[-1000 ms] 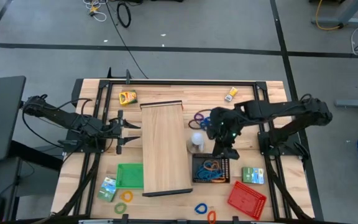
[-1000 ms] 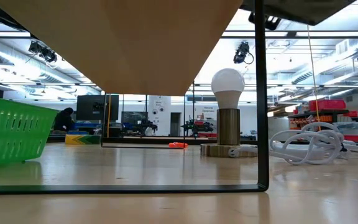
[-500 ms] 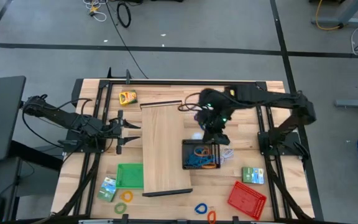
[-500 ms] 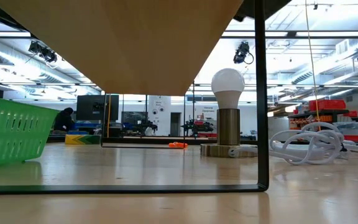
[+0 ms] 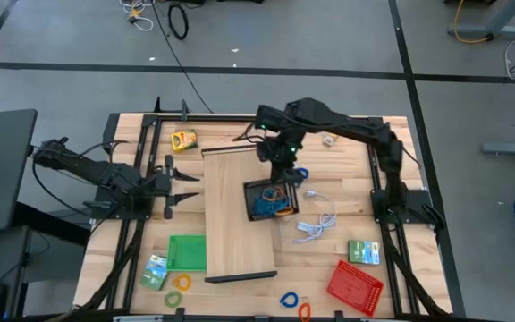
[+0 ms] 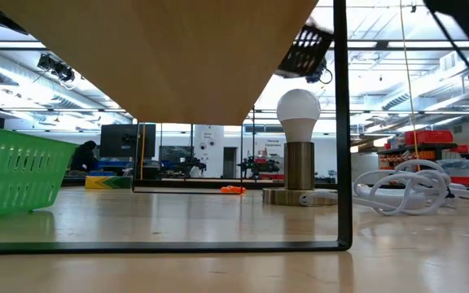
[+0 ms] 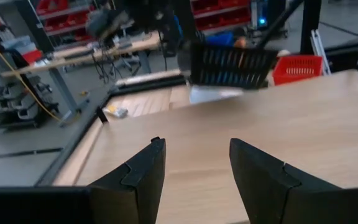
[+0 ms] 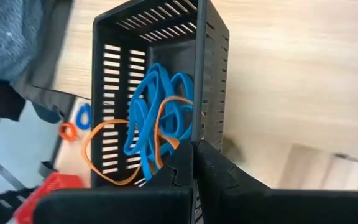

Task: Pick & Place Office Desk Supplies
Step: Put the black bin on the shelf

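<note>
No writing, label, brand or number is legible anywhere, except a background sign reading "General Equipment". The small yellow box [image 5: 183, 139] near the table's [image 5: 347, 179] far left corner carries printing too small to read.

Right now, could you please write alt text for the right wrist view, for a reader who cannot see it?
The right gripper, fingers shut on the wall of a black tray, holds it over the pale board. Blue bands and an orange band lie tangled inside the tray. Beyond it, a red tray shows below.
</note>
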You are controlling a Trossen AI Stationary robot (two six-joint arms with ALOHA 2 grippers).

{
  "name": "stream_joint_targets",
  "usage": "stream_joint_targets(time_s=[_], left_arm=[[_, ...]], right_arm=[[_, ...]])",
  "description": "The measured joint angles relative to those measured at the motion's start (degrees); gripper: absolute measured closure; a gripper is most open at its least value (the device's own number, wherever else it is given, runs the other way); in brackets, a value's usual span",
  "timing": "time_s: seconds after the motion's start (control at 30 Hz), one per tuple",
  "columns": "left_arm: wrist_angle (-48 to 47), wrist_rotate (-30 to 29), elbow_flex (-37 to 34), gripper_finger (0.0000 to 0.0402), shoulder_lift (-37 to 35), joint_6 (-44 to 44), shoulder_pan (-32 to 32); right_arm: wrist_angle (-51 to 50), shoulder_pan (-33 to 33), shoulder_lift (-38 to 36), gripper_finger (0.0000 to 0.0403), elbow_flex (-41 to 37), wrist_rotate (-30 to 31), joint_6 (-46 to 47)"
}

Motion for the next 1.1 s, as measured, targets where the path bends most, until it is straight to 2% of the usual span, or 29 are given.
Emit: stream_joint_targets(time_s=[0.17,0.3,0.43,0.67,1.1], left_arm=[[0.0,-2.1,0.0,0.0216,-4.8,1.4,0.0],[-0.3,-2.4,0.0,0.0216,-8.0,2.6,0.0],[-0.4,-2.4,0.0,0.0216,-10.0,4.3,0.0],[-0.9,-2.4,0.0,0.0216,-10.9,5.0,0.0],[-1.7,-2.6,0.0,0.0216,-10.9,5.3,0.0]], right_arm=[[0.5,-2.2,4.9,0.0398,5.1,-0.4,-3.9],[1.6,-3.6,5.1,0.0398,5.5,-0.9,-4.1],[2.6,-3.9,5.1,0.0398,5.5,1.6,-4.8],[7.2,-3.4,5.1,0.0398,5.5,1.5,-6.1],[8.9,0.4,8.5,0.0398,5.4,1.9,-7.6]])
